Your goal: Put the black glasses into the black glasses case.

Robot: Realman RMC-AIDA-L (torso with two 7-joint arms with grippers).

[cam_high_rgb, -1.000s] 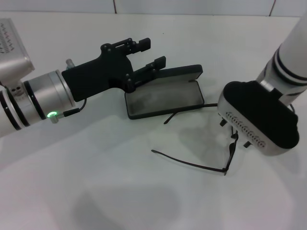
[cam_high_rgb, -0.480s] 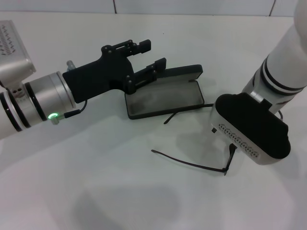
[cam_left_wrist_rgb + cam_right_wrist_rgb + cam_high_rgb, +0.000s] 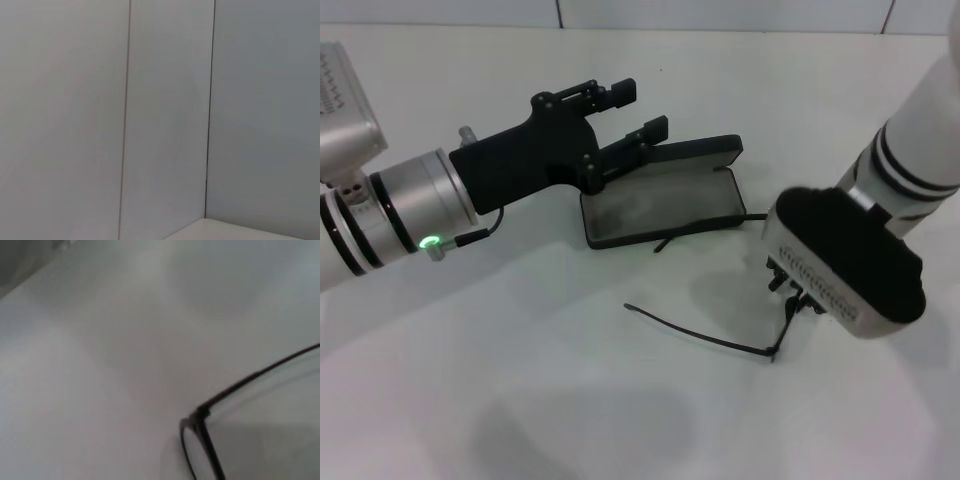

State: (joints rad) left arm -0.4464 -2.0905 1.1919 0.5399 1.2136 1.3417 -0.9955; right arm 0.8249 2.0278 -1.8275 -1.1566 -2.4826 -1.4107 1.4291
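Observation:
The black glasses case (image 3: 665, 205) lies open at the table's middle, grey lining up, its lid (image 3: 695, 152) raised at the far side. My left gripper (image 3: 636, 112) is open and hovers at the case's left end; its lower finger (image 3: 653, 128) overlaps the lid's edge, and I cannot tell whether it touches. The black glasses (image 3: 700, 338) lie unfolded right of the case, one temple arm reaching the case's near edge. My right gripper (image 3: 792, 295) is down at the glasses' front, mostly hidden under its wrist body. The right wrist view shows a lens corner and hinge (image 3: 202, 420).
The white table (image 3: 520, 400) runs in front of the case and the glasses. A tiled wall (image 3: 165, 120) stands behind; the left wrist view shows only the wall and a bit of table edge.
My right gripper dipped onto the glasses' front and is closing. The glasses shifted a little left and toward the case. The left arm and the case have not moved.

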